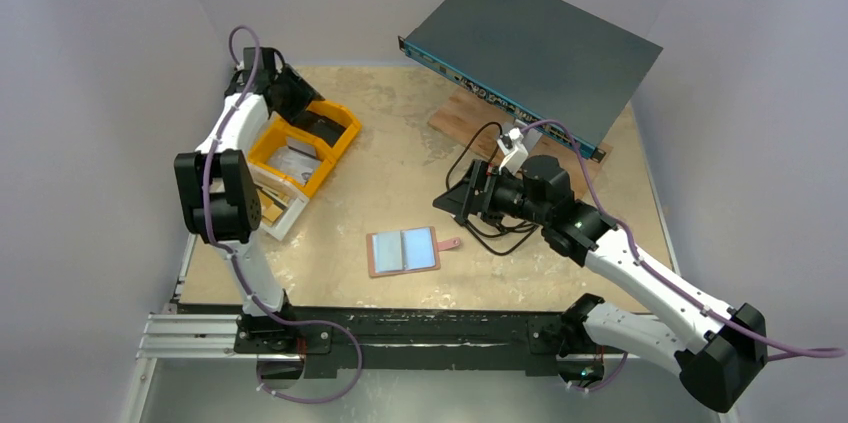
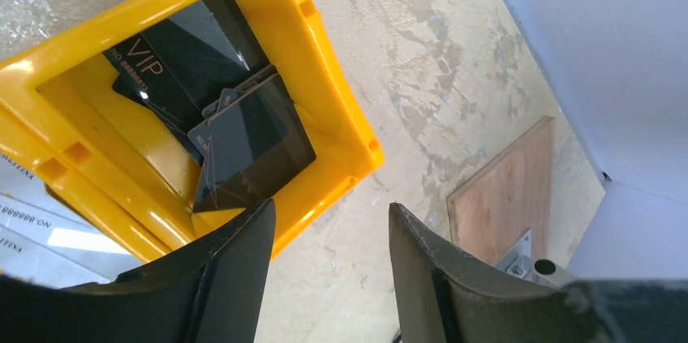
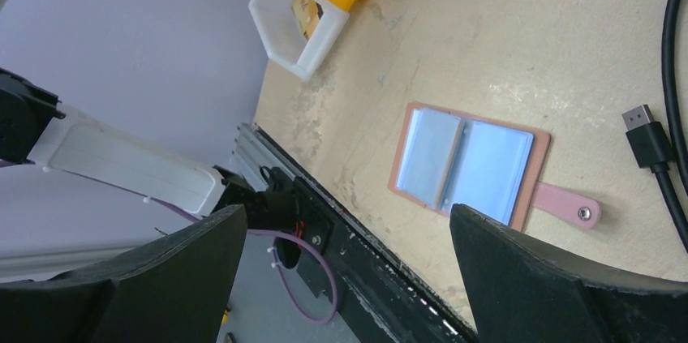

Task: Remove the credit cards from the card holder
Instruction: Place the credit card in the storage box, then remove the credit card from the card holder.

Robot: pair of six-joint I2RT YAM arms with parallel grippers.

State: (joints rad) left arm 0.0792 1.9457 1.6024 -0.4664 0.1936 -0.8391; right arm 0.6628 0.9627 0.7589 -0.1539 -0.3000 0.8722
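Above the yellow bin [image 2: 333, 83], your left gripper [image 2: 331, 221] hangs spread, empty; dark credit cards [image 2: 251, 144] lie inside. Right of it, the card holder [image 3: 466, 165] likely holds more; right gripper [image 3: 347, 229] spread.

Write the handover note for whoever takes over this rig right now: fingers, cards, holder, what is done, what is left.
Left gripper: fingers open, empty, above the far yellow bin.
Right gripper: fingers wide open, empty, hovering near the card holder, not touching it.
Card holder: lies open and flat mid-table, pale inside up.
Done: dark cards lie in the far bin, pale cards in the near yellow bin.
Left: cannot tell if any card sits in the holder's pockets; check, then pull them out.
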